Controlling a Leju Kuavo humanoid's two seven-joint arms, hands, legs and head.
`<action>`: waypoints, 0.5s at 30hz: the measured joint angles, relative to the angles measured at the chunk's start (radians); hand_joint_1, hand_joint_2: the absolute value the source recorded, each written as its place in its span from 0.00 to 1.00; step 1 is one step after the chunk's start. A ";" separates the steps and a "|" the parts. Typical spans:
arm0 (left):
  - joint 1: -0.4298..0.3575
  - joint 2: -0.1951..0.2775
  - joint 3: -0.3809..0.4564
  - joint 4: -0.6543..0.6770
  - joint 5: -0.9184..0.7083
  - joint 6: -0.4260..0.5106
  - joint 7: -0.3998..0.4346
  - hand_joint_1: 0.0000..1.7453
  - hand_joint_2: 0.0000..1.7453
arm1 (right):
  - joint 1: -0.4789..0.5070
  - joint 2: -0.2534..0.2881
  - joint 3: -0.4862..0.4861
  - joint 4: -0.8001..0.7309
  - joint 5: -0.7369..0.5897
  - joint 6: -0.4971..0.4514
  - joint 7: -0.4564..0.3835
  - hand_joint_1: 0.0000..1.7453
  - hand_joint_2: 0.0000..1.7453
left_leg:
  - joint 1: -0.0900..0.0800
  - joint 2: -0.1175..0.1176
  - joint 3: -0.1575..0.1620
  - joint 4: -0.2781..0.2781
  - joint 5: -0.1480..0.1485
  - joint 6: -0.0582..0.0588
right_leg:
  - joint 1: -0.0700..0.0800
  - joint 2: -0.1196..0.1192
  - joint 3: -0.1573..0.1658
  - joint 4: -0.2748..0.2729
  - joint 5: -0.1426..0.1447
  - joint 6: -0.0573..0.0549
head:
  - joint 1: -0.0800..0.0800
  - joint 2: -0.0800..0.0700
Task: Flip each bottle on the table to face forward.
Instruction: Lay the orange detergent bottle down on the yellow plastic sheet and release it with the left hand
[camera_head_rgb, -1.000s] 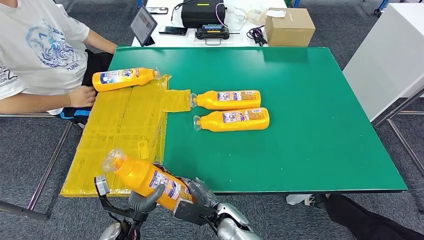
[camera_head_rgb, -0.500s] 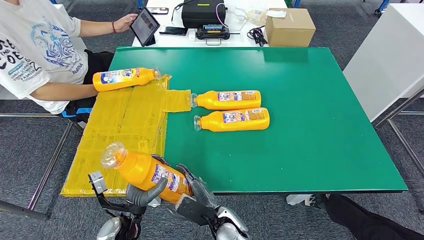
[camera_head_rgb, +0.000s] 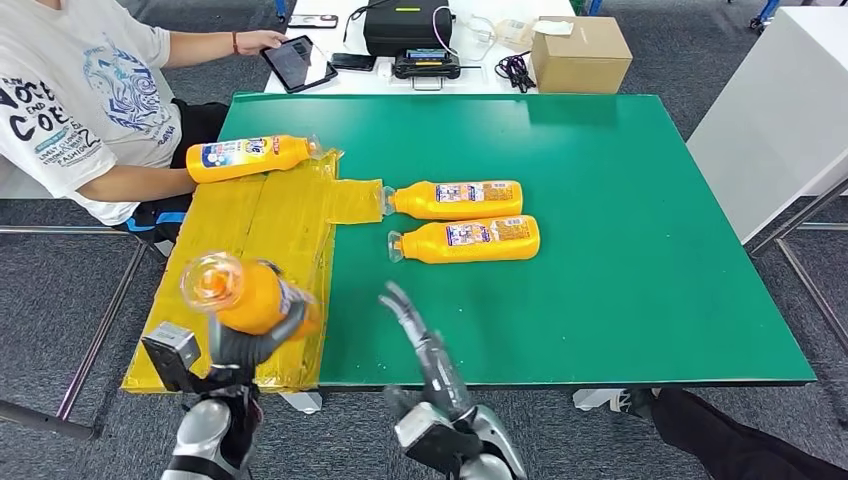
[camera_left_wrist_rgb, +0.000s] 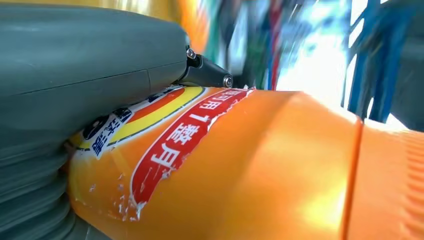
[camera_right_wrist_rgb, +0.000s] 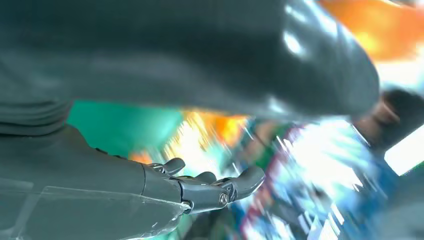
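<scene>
Here the left hand (camera_head_rgb: 245, 345) grips an orange bottle (camera_head_rgb: 240, 296) over the near edge of the yellow plastic sheet (camera_head_rgb: 250, 235), its clear cap toward the camera. The right hand (camera_head_rgb: 425, 345) holds nothing, fingers extended and apart above the green table (camera_head_rgb: 620, 250); its wrist view is blurred, so finer detail is uncertain. Three more orange bottles lie on their sides farther off.

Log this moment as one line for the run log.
left hand: holds orange bottle, cap toward camera | right hand: open, empty | green table: two bottles lying side by side | yellow sheet: one bottle lying
</scene>
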 joint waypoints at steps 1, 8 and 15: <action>-0.015 0.004 0.010 -0.001 -0.063 0.066 -0.015 1.00 1.00 | 0.008 0.000 -0.002 -0.043 -0.007 -0.024 -0.003 0.00 0.00 | 0.000 0.000 0.000 0.000 0.000 0.000 | 0.000 0.000 0.000 0.000 0.000 0.000 | 0.000 0.000; -0.065 0.019 0.049 -0.001 -0.146 0.145 -0.034 1.00 1.00 | 0.033 -0.001 -0.012 -0.185 -0.019 -0.059 -0.004 0.00 0.00 | 0.000 0.000 0.000 0.000 0.000 0.000 | 0.000 0.000 0.000 0.000 0.000 0.000 | 0.000 0.000; -0.079 0.024 0.057 0.005 -0.190 0.198 -0.037 1.00 1.00 | 0.040 -0.001 -0.017 -0.218 -0.046 -0.072 -0.017 0.00 0.00 | 0.000 0.000 0.000 0.000 0.000 0.000 | 0.000 0.000 0.000 0.000 0.000 0.000 | 0.000 0.000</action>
